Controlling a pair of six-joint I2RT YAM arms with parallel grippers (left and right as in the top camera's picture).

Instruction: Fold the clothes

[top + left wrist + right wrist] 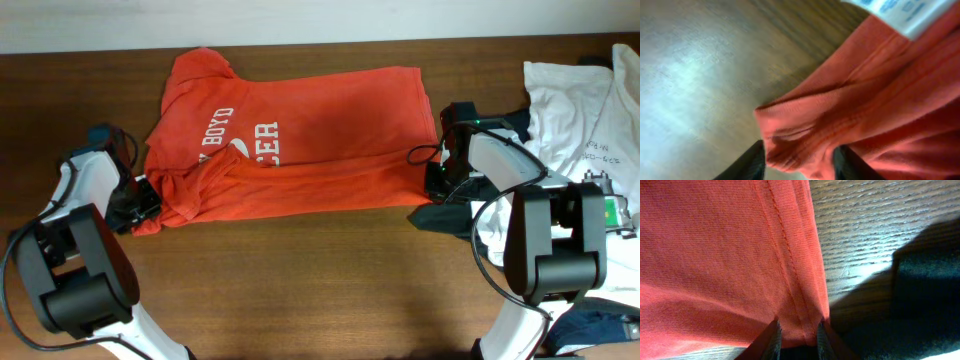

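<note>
Your orange-red T-shirt (300, 150) lies spread across the upper middle of the counter (300, 290), its long axis running left to right; your left fingers (747, 167) are closing on its bunched lower-left corner; your right fingers (771, 340) stand part open at the hem at its lower-right corner; the cloth lies toward the frame's top from both, so the fold likely carries this lower edge upward.

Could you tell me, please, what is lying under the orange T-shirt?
Mostly the wooden table shows around the orange T-shirt. A dark garment lies by its near right corner; whether it reaches underneath cannot be told. The rest is covered.
</note>
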